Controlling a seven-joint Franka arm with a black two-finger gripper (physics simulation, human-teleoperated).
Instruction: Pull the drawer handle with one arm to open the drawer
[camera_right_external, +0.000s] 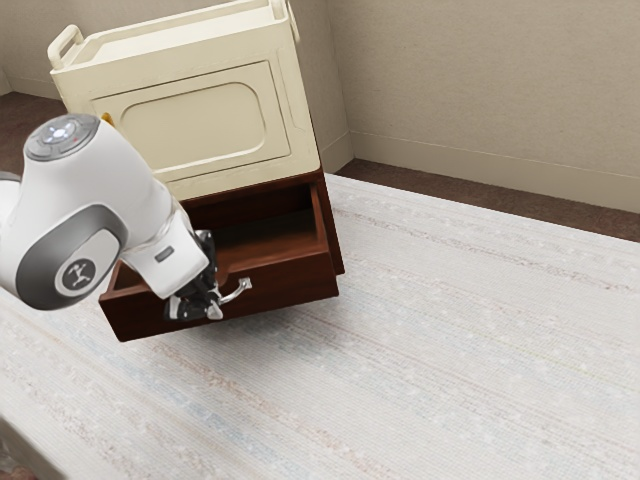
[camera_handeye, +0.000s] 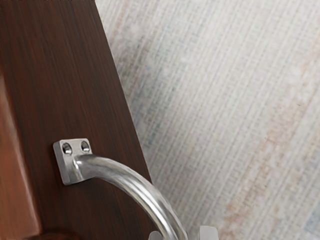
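The gripper (camera_right_external: 212, 308) is at the front of the dark red-brown drawer (camera_right_external: 285, 280), shut on the curved metal drawer handle (camera_right_external: 237, 291). The drawer stands pulled out from its cabinet, its inside showing from above. In the wrist view, the handle (camera_handeye: 131, 183) arches from its screwed mount on the drawer front (camera_handeye: 70, 95) down between the pale fingertips of the gripper (camera_handeye: 182, 234). Its other end is hidden.
The cream upper cabinet (camera_right_external: 225, 125) stands above the drawer, with a raised panel and side rails on top. A pale woven surface (camera_right_external: 450, 330) lies under and around the furniture. Walls rise behind.
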